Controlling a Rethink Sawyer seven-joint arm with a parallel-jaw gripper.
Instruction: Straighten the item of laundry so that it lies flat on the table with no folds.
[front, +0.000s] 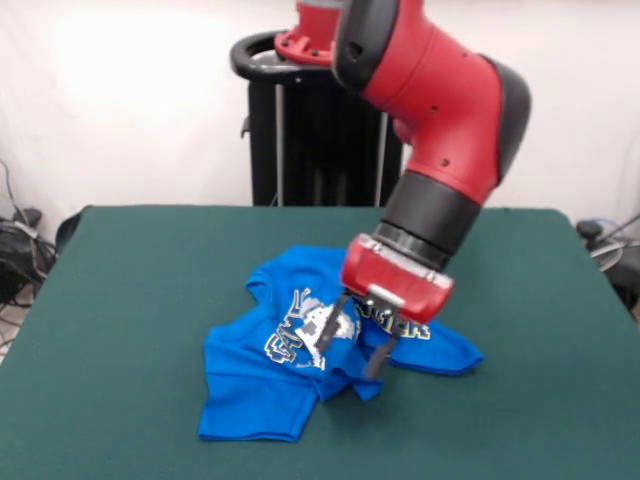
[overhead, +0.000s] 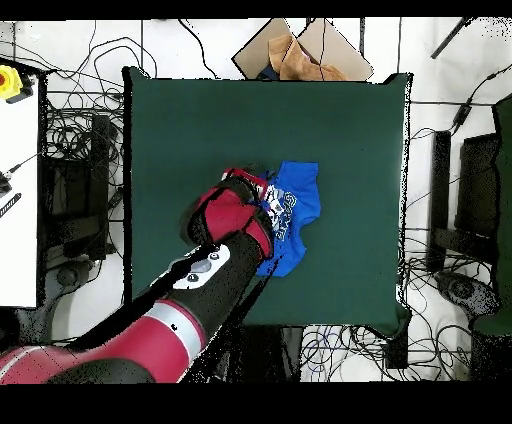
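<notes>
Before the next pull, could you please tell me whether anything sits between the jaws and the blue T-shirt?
Nothing visible does. The gripper hangs open right over the crumpled T-shirt, its tips at the cloth, and only the table surrounds the shirt.

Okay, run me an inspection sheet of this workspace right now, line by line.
Surface: green table, bare apart from the shirt.
Job's things: blue T-shirt, rumpled and folded near the table's middle, print partly showing.
Clutter: nothing seen on the table.
Grippers: gripper open, fingers down at the shirt's folds, one on either side of a raised fold.
Cables: many loose cables on the floor around the table.
Surroundings: black pedestal behind the table, cardboard box on the floor.
</notes>
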